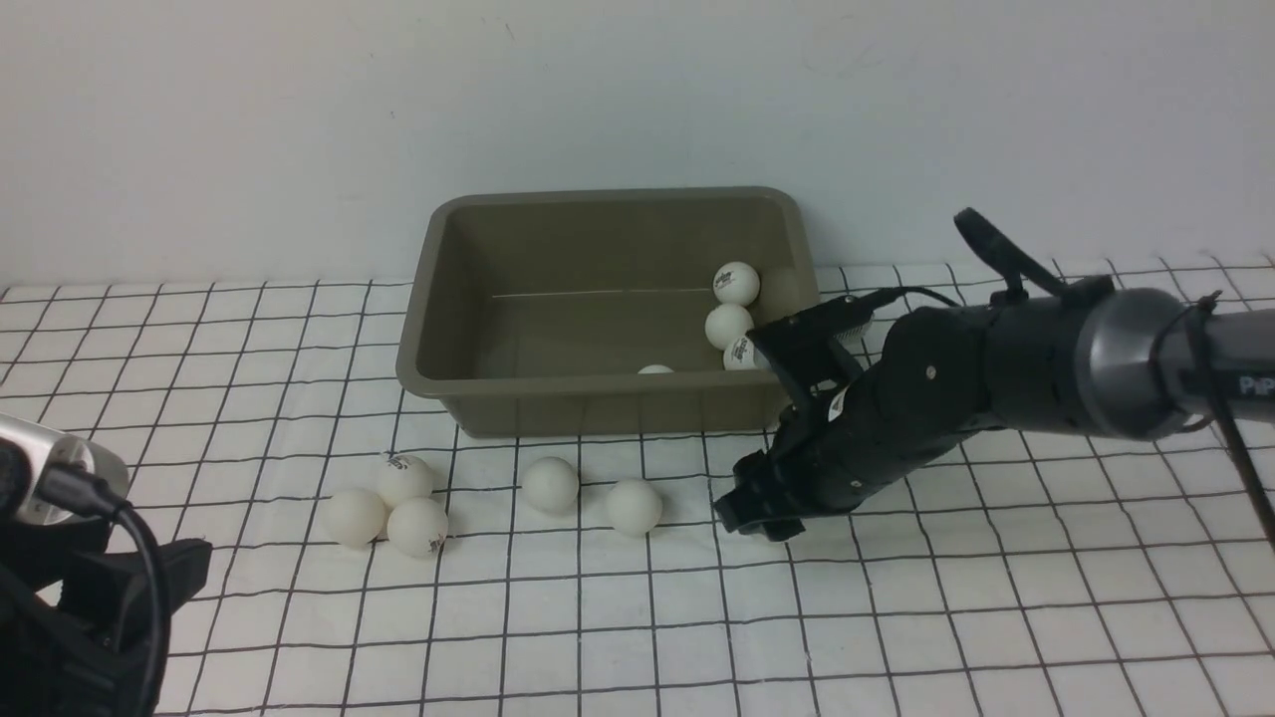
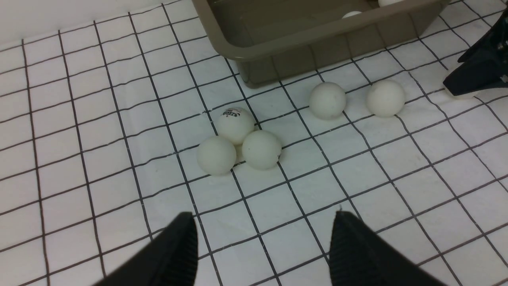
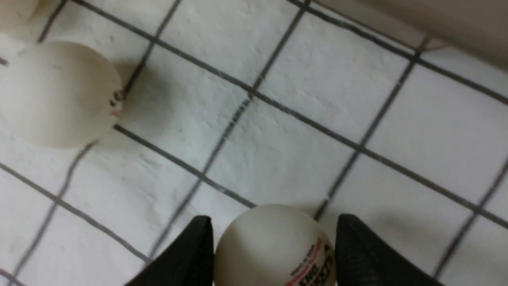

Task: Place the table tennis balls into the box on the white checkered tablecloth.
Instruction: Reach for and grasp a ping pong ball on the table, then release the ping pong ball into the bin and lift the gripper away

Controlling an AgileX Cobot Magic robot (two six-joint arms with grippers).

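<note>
the right arm [image 1: 996,368] is wearing a matte black shell dotted with small silver screws, swelling into a grey barrel joint [image 1: 1136,363] with white lettering [image 1: 1257,384], thin black cables [image 1: 1220,398] looping over it. the left arm [image 1: 70,617] is showing a silver cylinder [image 1: 55,478] and a thick black cable [image 1: 144,568]; the left gripper [image 2: 264,222] is tapering into black wedge fingers [image 2: 174,254].
</note>
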